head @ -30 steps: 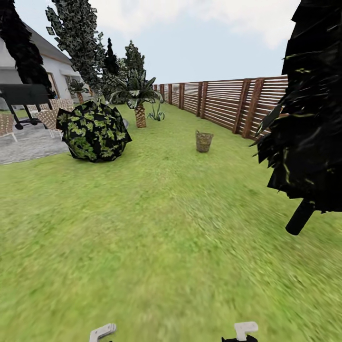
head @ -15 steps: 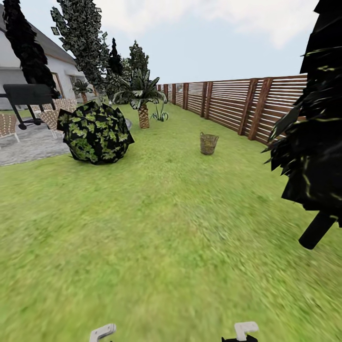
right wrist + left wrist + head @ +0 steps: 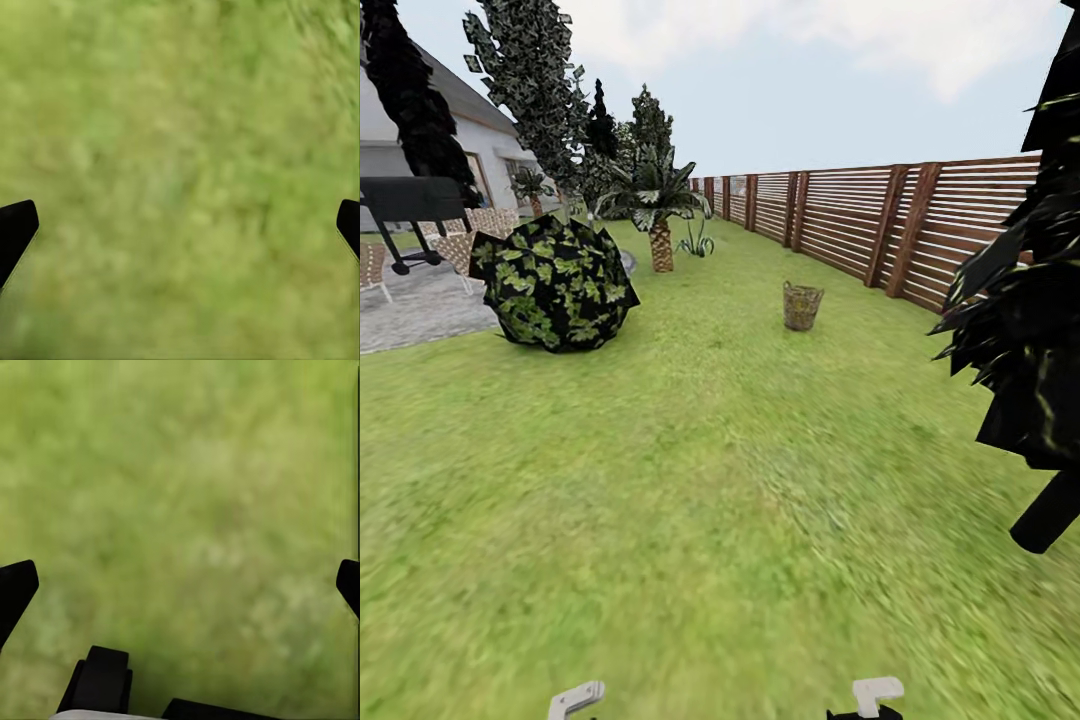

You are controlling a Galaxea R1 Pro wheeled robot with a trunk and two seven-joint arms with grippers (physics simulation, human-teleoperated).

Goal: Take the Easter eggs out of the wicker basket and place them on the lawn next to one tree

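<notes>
The step in hand looks like the drive across the lawn (image 3: 690, 480) toward the wicker basket (image 3: 802, 306).

Going left to right: the left jaws (image 3: 180, 585) hang released over bare grass, fingertips far apart, nothing between them. A round leafy bush (image 3: 552, 283) sits far ahead of them and off to their left. The basket stands well ahead of both sets of jaws, a little nearer the line of the right ones, out on the open lawn, well clear of the wooden fence (image 3: 880, 225). Whether the eggs lie inside cannot be told; it is too small. The right jaws (image 3: 180, 225) are likewise spread and empty. A black tree (image 3: 1035, 330) leans in on their right.

A good approach would steer straight at the basket, keeping clear of that black tree, and stop with the rim within reach.

No writing or label is readable.
</notes>
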